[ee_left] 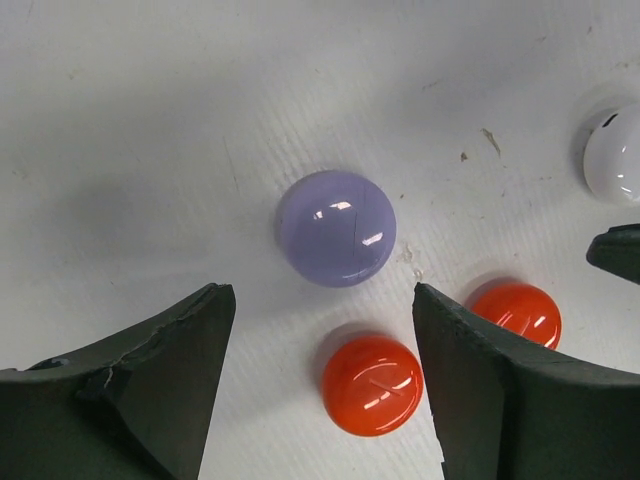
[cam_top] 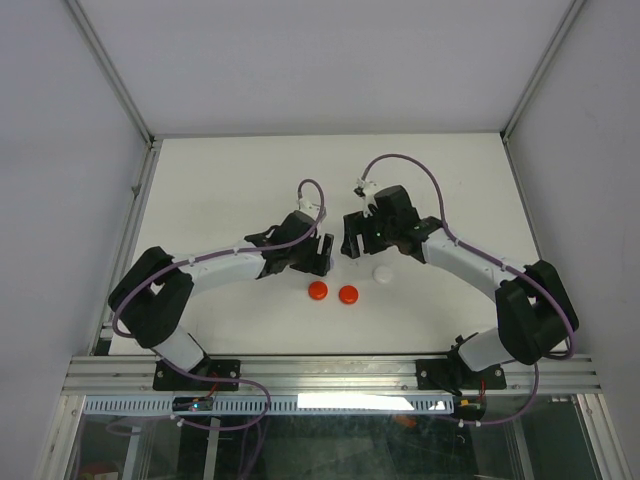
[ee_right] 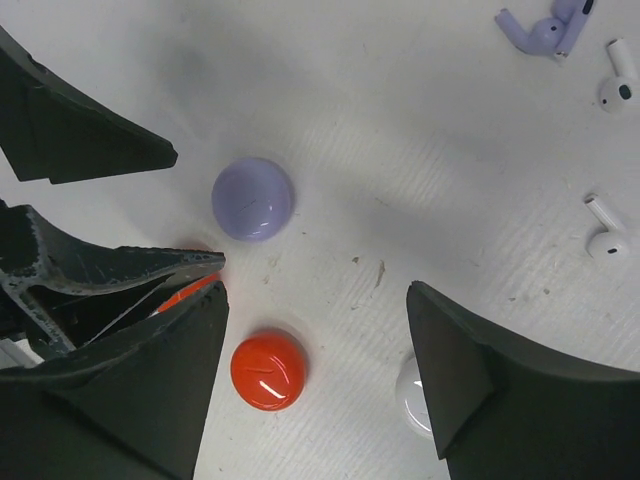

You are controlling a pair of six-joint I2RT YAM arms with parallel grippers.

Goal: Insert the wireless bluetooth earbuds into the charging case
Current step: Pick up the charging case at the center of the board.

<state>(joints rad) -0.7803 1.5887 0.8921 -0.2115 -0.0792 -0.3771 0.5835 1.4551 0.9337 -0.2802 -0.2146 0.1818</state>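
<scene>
Both my arms reach in from the near edge and bend toward the table's [cam_top: 220,190] middle, wrists nearly meeting, cameras looking down. My left gripper [ee_left: 322,300] hangs low over the surface with its fingers apart and nothing clamped; a red disc [ee_left: 372,385] lies on the table in the gap below them, a lilac disc [ee_left: 336,228] just ahead of the tips. A second red disc [ee_left: 515,312] is half hidden behind one finger, and a white disc [ee_left: 615,155] sits at the frame's edge. My right gripper [ee_right: 317,300] is likewise spread, holding nothing, facing the left one across the lilac disc. The earbuds lie on the table beyond the discs, well apart from both grippers, seen only in the right wrist view. Two lilac earbuds [ee_right: 545,28] rest touching each other, glossy, stems pointing outward. One white earbud [ee_right: 617,88] lies near them, a dark spot on its bulb. Another white earbud [ee_right: 605,238] lies alone farther down, stem angled up and away.
</scene>
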